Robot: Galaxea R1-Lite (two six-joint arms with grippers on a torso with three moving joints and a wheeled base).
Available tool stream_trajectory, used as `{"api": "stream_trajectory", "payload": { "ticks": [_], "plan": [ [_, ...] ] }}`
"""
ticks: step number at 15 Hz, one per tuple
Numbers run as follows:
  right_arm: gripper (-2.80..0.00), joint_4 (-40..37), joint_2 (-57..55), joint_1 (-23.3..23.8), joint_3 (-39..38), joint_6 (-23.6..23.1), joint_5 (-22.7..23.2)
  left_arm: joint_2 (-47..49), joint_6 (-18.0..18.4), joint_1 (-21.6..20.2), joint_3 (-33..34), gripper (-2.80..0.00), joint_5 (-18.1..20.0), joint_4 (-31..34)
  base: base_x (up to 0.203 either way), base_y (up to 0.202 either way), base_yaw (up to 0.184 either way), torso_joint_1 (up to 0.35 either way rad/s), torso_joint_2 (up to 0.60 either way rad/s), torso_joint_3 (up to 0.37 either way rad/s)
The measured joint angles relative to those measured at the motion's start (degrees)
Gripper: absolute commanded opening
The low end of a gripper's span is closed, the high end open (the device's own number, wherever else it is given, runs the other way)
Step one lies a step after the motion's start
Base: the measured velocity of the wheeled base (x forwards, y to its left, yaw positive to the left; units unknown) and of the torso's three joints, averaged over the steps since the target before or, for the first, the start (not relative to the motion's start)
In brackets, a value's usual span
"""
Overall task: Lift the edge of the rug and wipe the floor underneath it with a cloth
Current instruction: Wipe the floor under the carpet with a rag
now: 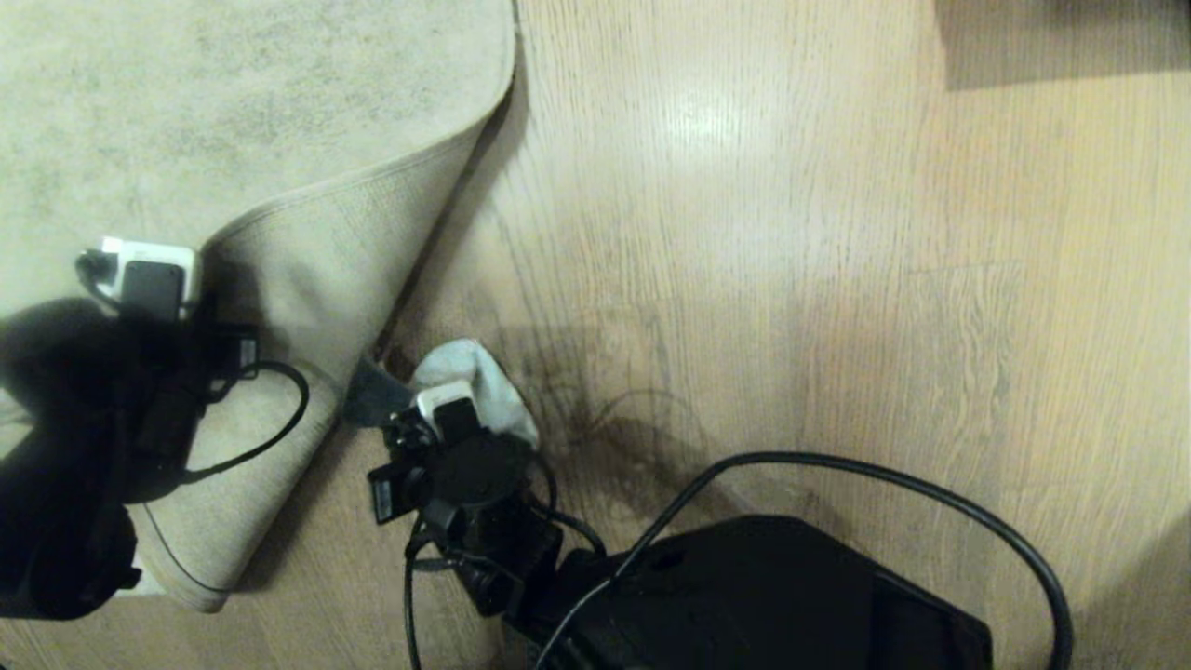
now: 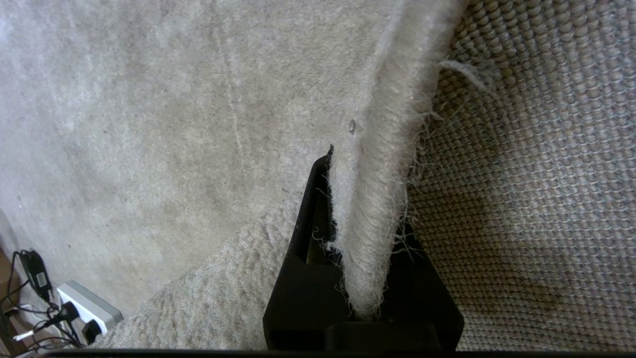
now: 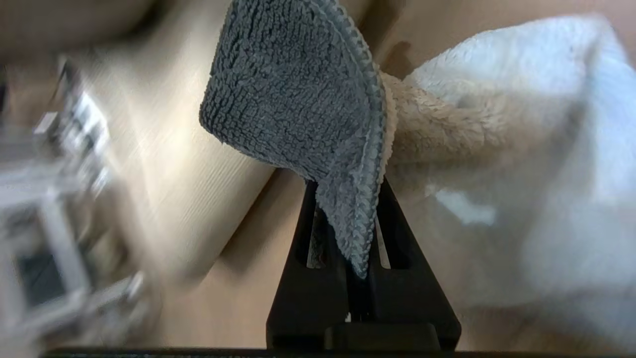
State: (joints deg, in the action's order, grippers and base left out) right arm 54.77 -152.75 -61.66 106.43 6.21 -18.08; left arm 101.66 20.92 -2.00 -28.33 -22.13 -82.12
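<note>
From the head, the rug edge (image 1: 372,191) folds back near-left, its crease running diagonally over the floor (image 1: 791,279); left wrist: left pincer (image 2: 360,233) clamps it; right wrist: right pincer (image 3: 348,233) pinches the cloth (image 3: 308,109)

Head view looks down; wrist views close behind end effectors; rug edge (image 1: 354,223) shared.

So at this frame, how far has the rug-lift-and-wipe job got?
Lift looks done: the left gripper pinches the rug edge, folded back with its woven backing showing. In hand: the right gripper clamps the cloth, held low over the floor beside the fold. Left: dark streaks on the planks by the cloth suggest wiping isn't finished; the rug hasn't been laid back.
</note>
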Motion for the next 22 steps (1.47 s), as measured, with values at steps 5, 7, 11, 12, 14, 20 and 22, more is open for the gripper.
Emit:
{"api": "stream_trajectory", "payload": {
  "ticks": [5, 7, 11, 12, 14, 20, 22],
  "plan": [
    [-2.80, -0.69, 1.41, 10.00, 3.89, -3.92, 0.53, 0.22, -0.02, 0.73, 0.46, -2.80, 0.00, 0.01, 0.000, 0.000, 0.000, 0.000, 0.00, 0.000],
    [-2.80, -1.54, 4.07, 13.23, 4.04, -4.54, 0.93, 0.35, -0.03, 0.79, 0.57, -2.80, 0.02, 0.01, 0.000, 0.000, 0.000, 0.000, 0.00, 0.000],
    [-2.80, -5.66, 10.71, 17.15, 4.01, -4.74, 1.07, 0.55, -0.02, 1.37, 0.63, -2.80, 0.00, 0.03, 0.000, 0.000, 0.000, 0.000, 0.00, 0.000],
    [-2.80, -6.99, 12.19, 17.23, 3.80, -4.79, 0.96, 0.55, -0.02, 1.45, 0.63, -2.80, 0.00, 0.06, 0.000, 0.000, 0.000, 0.000, 0.00, 0.000],
    [-2.80, -7.97, 13.83, 15.09, 3.08, -4.80, 0.77, 0.57, -0.02, 1.48, 0.66, -2.80, -0.04, 0.06, 0.000, 0.000, 0.000, 0.000, 0.00, 0.000],
    [-2.80, -2.05, 14.72, 3.63, -13.53, -3.89, 0.77, 0.46, -0.06, 1.26, 0.63, -2.80, -0.02, 0.08, 0.000, 0.000, 0.000, 0.000, 0.00, 0.000],
    [-2.80, 2.22, 13.77, -0.18, -21.09, -1.60, 0.50, 0.46, -0.03, 1.40, 0.57, -2.80, -0.04, 0.11, 0.000, 0.000, 0.000, 0.000, 0.00, 0.000]
  ]
}}
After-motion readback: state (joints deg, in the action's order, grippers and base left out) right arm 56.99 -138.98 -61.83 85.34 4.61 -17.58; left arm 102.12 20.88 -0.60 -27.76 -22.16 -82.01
